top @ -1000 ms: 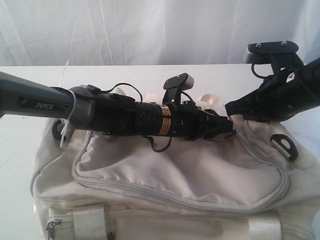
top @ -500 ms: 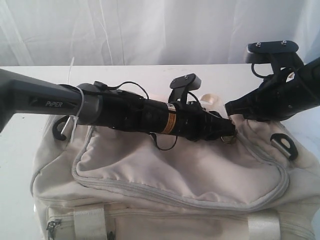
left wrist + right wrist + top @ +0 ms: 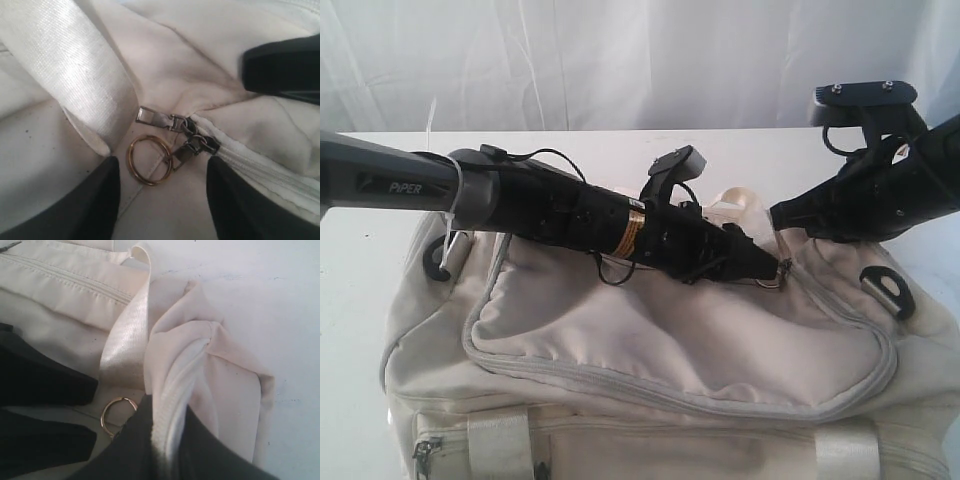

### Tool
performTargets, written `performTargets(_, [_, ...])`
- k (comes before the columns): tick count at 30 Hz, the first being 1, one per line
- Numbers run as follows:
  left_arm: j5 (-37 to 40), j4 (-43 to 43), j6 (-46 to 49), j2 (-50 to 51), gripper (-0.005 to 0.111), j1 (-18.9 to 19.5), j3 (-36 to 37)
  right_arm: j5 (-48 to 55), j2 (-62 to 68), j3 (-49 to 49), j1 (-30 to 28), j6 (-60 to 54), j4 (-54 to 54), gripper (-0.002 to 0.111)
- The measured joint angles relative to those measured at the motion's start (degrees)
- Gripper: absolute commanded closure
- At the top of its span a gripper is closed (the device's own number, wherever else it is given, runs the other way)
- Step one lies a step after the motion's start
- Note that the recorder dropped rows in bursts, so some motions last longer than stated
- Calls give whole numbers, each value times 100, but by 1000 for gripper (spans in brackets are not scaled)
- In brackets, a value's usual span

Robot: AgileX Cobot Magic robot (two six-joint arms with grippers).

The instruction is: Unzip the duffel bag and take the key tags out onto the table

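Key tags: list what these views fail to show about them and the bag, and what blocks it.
- No key tags in any view; the closed duffel bag hides its inside.
- Exterior view: the bag's front is cut off by the bottom edge.
- Right wrist view: pads of the right gripper are buried in a pinched fabric fold.
- Exterior view: tips of the left gripper are too small to read.

Noted left arm (image 3: 520, 205) stretched long from the left, sloping down toward the wrist. Found left hand (image 3: 783, 267) with fingers (image 3: 95, 200) parted wide, gripping nothing. Saw right arm (image 3: 890, 190) angled down from the right. Found right hand (image 3: 778, 216) pinched tight on a fold of the duffel bag (image 3: 700, 340).
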Motion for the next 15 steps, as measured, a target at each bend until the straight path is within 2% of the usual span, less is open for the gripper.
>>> performTargets(15, [128,86,-64,145,49,-49,-51,-37,0,1,0,0,0,108])
